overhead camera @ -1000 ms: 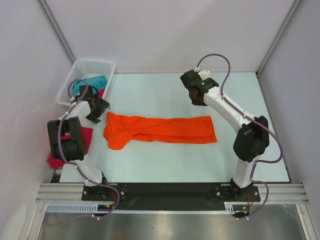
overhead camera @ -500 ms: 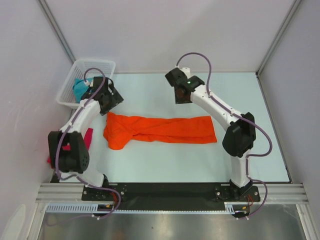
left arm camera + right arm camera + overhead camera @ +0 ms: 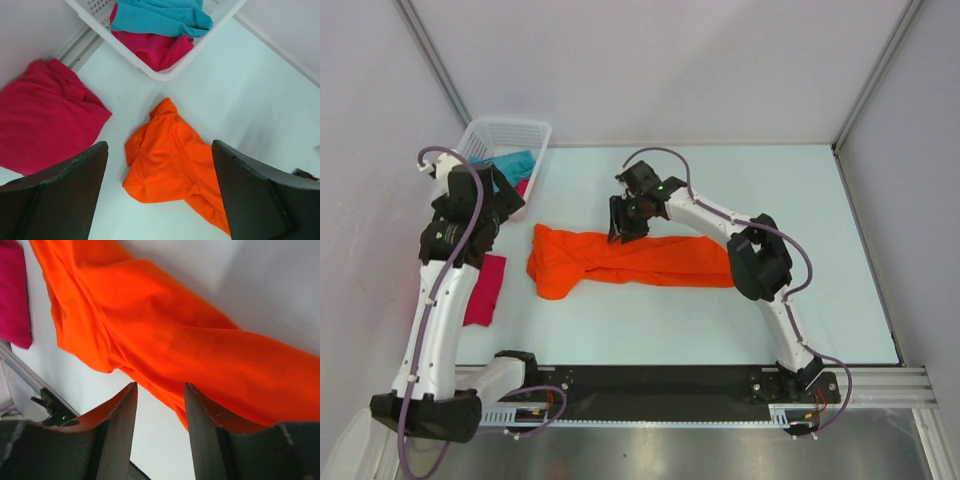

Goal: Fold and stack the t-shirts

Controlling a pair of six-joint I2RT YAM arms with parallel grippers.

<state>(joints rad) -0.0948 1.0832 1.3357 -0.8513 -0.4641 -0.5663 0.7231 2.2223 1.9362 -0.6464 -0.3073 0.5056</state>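
Step in hand, as judged: taking hold of the orange t-shirt [image 3: 640, 262] for its next fold. It lies as a long band across the middle of the surface [image 3: 800, 200], running left to right, with its left end bunched and wider and its right end flat. The right end effector [image 3: 159, 387] is low over the shirt's far long edge, toward the left half. Its fingers are parted by a narrow gap with nothing between them; whether the tips touch the cloth cannot be told. The left end effector [image 3: 160, 155] hangs high near the left edge, fingers spread wide and empty, with the bunched end below and well apart from it. To do this well, the right should bite the far edge through all layers, since the band looks doubled. The left likely needs to come down on the bunched end so both lift together without twisting or dragging the cloth. Other shirts: a pink t-shirt [image 3: 485, 290] lies at the left edge. A teal t-shirt [image 3: 510, 163] and a second pink t-shirt [image 3: 523, 187] are in the white lattice basket [image 3: 500, 128] at the far left corner.
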